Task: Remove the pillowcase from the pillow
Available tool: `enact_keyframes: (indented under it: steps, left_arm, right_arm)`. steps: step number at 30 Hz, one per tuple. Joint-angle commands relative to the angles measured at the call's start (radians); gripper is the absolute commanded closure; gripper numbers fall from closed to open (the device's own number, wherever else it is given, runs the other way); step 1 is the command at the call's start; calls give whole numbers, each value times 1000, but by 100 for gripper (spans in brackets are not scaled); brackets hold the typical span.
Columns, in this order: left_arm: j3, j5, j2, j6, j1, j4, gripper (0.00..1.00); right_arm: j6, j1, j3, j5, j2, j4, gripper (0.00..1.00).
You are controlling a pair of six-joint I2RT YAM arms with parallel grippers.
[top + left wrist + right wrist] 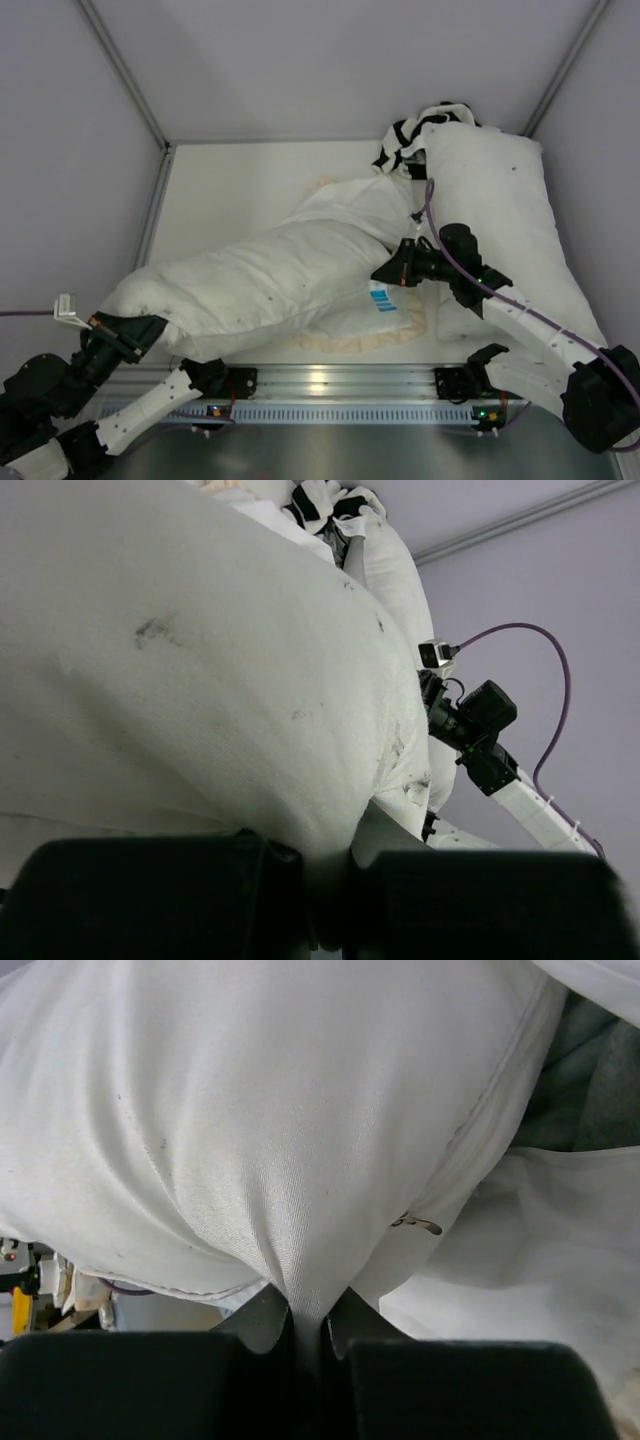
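Left gripper (pixel 325 900) and right gripper (pixel 308 1335), fingers clenched on the speckled pillow (pixel 250 280).
Running diagonally from lower left to centre right of the overhead view, the pillow is held up above the flattened pillowcase (pixel 345 322), whose cream frill shows on the surface (pixel 230 190) at lower centre. Its grey plush peeks in at the upper right of the right wrist view.
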Motion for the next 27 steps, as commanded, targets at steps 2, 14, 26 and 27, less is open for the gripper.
enact_keyframes:
  steps: [2, 14, 26, 27]
  left_arm:
    - [-47, 45, 72, 30, -9, 125, 100]
    - [-56, 30, 118, 56, -9, 160, 100]
    - [72, 31, 131, 93, -10, 158, 100]
    - [85, 28, 135, 94, -10, 158, 100]
  right_arm:
    - [56, -2, 120, -137, -102, 130, 100]
    - [251, -3, 629, -142, -208, 150, 100]
    - [497, -5, 536, -199, -204, 295, 100]
    - [462, -5, 514, -171, -202, 187, 100]
